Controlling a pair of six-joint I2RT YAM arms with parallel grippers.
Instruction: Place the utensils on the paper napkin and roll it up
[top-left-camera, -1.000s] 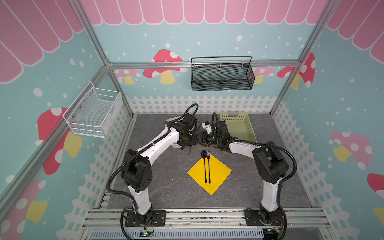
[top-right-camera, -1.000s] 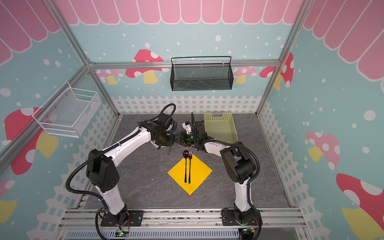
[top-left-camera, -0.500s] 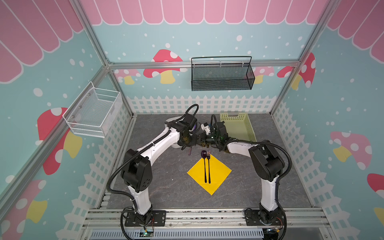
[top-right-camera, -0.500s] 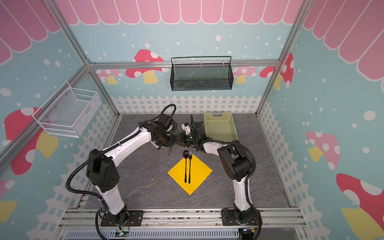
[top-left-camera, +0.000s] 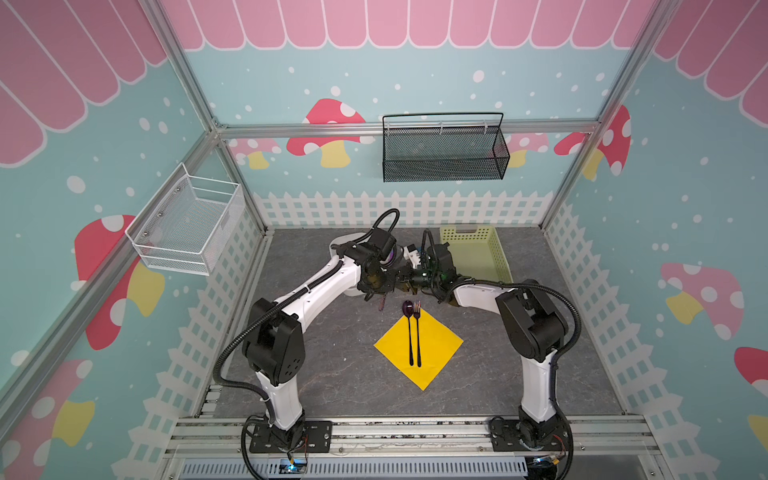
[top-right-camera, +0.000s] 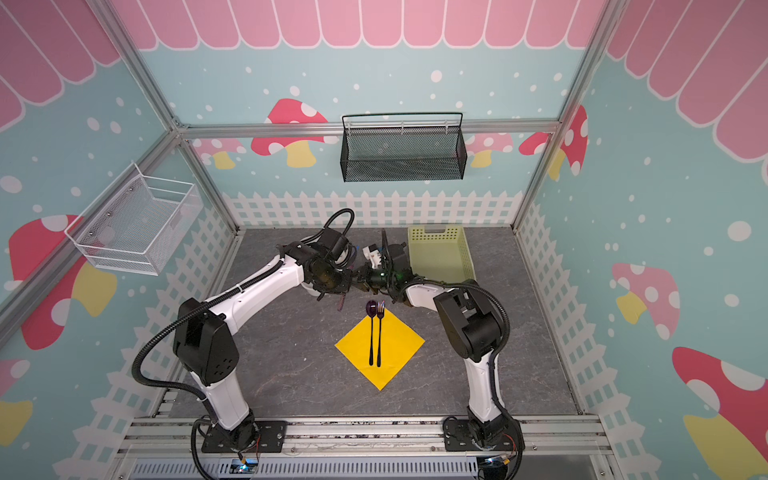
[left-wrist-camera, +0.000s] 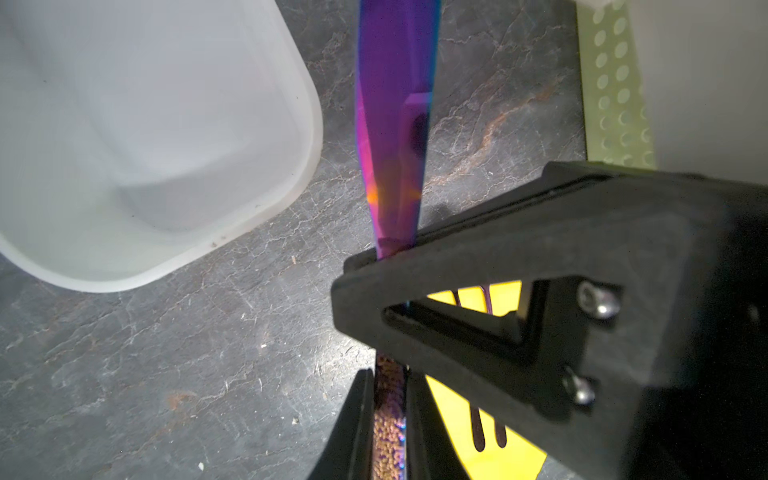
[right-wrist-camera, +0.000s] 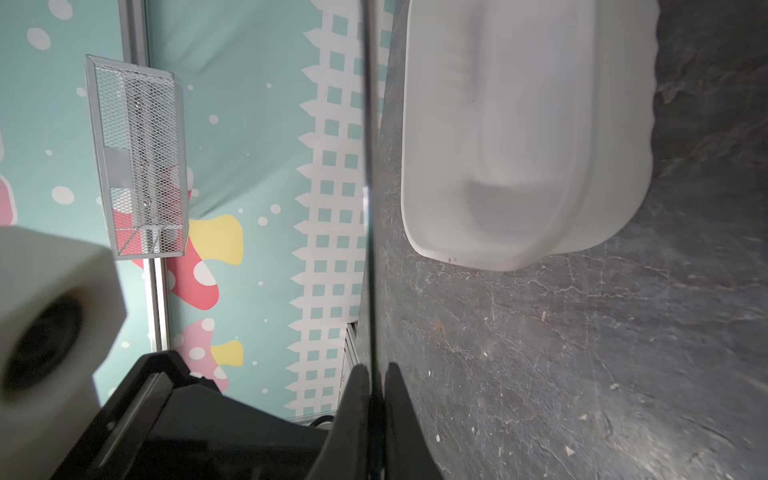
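The yellow paper napkin (top-left-camera: 438, 345) (top-right-camera: 401, 345) lies as a diamond on the grey floor. On it, side by side, lie the dark spoon (top-left-camera: 410, 336) (top-right-camera: 371, 336) and fork (top-left-camera: 417, 336) (top-right-camera: 379, 336), with their heads off its far corner. Behind it my two grippers meet in the air on the violet knife (left-wrist-camera: 395, 104). The left gripper (left-wrist-camera: 388, 382) (top-left-camera: 380, 293) is starting to open around its textured handle. Further along, the right gripper (right-wrist-camera: 376, 374) (top-left-camera: 405, 284) is shut on the blade, which shows edge-on in the right wrist view. The handle end (top-left-camera: 381, 305) hangs below the left gripper.
A white tub (left-wrist-camera: 145, 145) (right-wrist-camera: 519, 145) stands on the floor behind the left gripper. At the back right stands a pale green perforated basket (top-left-camera: 478, 253) (top-right-camera: 440, 253). A black mesh basket (top-left-camera: 442, 153) and a white wire basket (top-left-camera: 187, 224) hang on the walls.
My right gripper has drawn in towards the left gripper and closed on the knife. The left arm, napkin, spoon and fork have stayed put.
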